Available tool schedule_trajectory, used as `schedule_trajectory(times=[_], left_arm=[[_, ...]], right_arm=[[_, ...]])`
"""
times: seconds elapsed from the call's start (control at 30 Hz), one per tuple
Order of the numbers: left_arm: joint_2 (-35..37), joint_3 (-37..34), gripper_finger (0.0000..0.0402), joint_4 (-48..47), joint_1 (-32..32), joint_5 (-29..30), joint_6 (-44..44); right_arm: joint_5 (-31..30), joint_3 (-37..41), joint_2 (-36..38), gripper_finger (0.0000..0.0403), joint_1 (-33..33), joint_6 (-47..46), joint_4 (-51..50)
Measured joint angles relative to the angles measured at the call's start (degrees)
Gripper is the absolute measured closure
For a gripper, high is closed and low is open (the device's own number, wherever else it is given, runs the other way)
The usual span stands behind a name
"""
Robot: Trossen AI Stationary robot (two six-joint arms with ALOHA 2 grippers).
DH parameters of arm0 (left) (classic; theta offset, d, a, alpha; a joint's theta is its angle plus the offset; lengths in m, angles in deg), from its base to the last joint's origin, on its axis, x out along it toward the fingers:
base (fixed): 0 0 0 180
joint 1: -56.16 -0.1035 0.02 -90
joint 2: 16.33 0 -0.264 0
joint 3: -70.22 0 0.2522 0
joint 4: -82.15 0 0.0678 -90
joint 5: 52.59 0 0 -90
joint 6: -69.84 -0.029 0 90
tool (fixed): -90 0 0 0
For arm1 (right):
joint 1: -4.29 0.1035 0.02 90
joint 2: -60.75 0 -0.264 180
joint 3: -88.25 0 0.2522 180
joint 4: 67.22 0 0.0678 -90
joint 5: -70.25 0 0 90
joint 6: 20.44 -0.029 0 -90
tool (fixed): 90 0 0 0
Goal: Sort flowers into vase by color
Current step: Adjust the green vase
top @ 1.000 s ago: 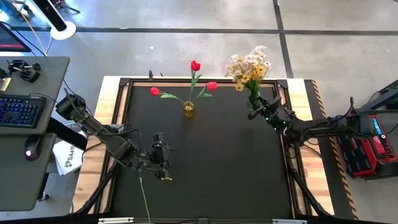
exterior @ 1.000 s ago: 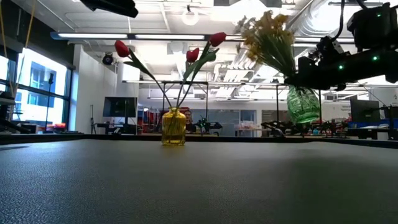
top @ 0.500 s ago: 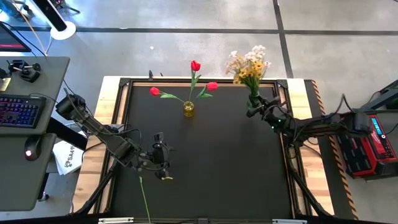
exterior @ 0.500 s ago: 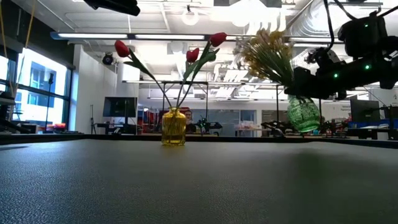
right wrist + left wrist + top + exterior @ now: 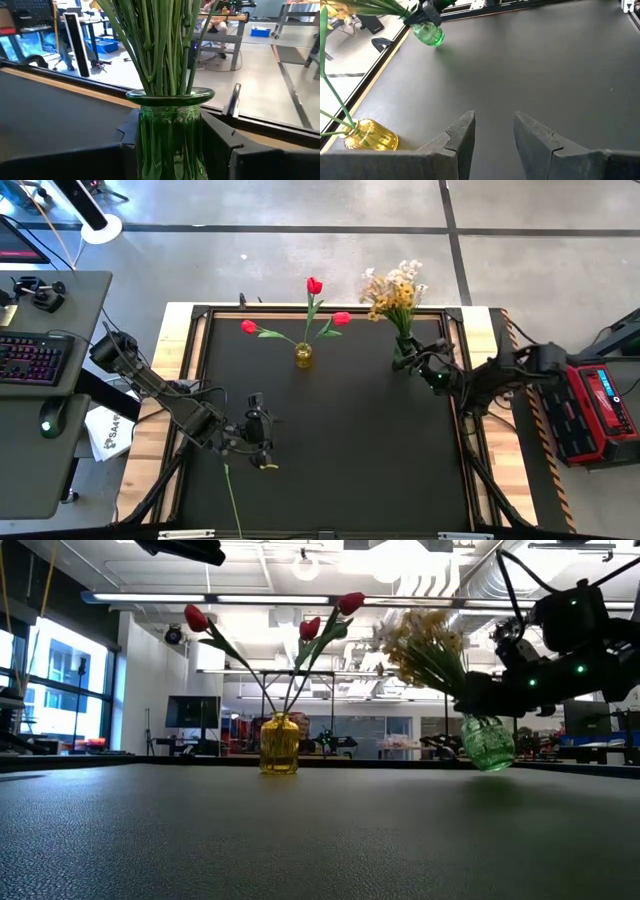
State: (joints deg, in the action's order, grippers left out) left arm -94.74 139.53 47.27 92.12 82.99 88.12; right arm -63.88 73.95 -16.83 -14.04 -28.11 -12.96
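Note:
A green glass vase point(image 5: 170, 135) holding yellow and white flowers point(image 5: 393, 288) is at the table's far right, with my right gripper point(image 5: 170, 131) shut on it. The same vase point(image 5: 488, 742) shows tilted in the low view. A yellow vase point(image 5: 303, 356) stands on its base at the far middle, with three red tulips point(image 5: 345, 604) stuck in its mouth. Over the near left of the table my left gripper point(image 5: 494, 120) hangs open with nothing between its fingers. Below that arm a thin green stem point(image 5: 232, 498) lies by the near edge. My right gripper pinches the green vase's body just below the rim point(image 5: 170, 94), one finger point(image 5: 131, 135) on each side. The fingers come nearly level from the table's right. The vase is tilted, its flowers leaning toward the table's far left. Whether its bottom point(image 5: 490, 766) touches the table, I cannot tell.
The black table top point(image 5: 340, 460) has free room across its middle and near right. A raised frame and wooden edges point(image 5: 488, 330) border it. A desk with a keyboard point(image 5: 30, 358) stands off the left side, a red unit point(image 5: 600, 405) off the right.
My right gripper has gone down toward the table with the green vase, still shut on it. The vase has tipped further, and its flowers now lean lower toward the table's left.

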Motion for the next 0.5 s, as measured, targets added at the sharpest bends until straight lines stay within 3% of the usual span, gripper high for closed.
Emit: schedule_trajectory(times=[0.3, 0.5], left_arm=[[0.0, 0.0, 0.028, 0.0, 0.07, 0.0, 0.07], [0.0, 0.0, 0.028, 0.0, 0.07, 0.0, 0.13]], right_arm=[[-4.71, 0.03, -6.46, 0.0295, 3.81, 0.24, 5.43], [-11.13, 0.07, -7.8, 0.0284, 8.88, 0.39, 4.72]])
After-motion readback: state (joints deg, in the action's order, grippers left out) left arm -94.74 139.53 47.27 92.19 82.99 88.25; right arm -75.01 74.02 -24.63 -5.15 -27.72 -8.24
